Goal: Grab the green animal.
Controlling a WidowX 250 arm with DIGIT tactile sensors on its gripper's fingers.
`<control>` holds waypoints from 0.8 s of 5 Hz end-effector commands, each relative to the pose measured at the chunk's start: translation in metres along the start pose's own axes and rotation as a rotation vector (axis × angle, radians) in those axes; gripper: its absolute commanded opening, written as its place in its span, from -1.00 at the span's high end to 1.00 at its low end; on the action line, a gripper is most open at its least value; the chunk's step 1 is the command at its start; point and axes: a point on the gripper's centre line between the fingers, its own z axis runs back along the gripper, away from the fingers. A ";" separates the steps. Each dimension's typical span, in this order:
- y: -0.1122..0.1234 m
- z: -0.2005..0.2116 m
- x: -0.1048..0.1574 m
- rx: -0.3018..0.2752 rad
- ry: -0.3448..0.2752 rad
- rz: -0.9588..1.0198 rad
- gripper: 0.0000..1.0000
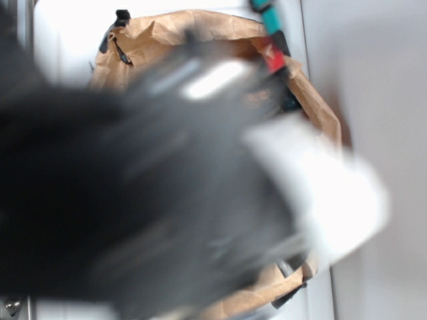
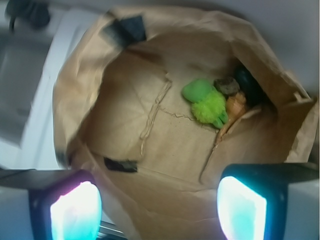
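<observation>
Fingers (image 2: 160,207) wide apart, empty, above green animal (image 2: 205,102)

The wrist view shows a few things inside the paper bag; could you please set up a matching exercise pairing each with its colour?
Things:
1. plush animal
2. spiral shell
3. rock-like lump
4. paper bag

Colours:
A. light tan
B. orange
C. yellow-green
D. dark brown

Pairs: 1-C, 2-B, 3-D, 4-A
</observation>
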 end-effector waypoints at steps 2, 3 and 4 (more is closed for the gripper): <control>0.059 -0.061 -0.002 -0.097 0.017 -0.515 -1.00; 0.069 -0.080 0.002 -0.083 0.010 -0.545 -1.00; 0.059 -0.098 0.011 -0.045 -0.025 -0.602 -1.00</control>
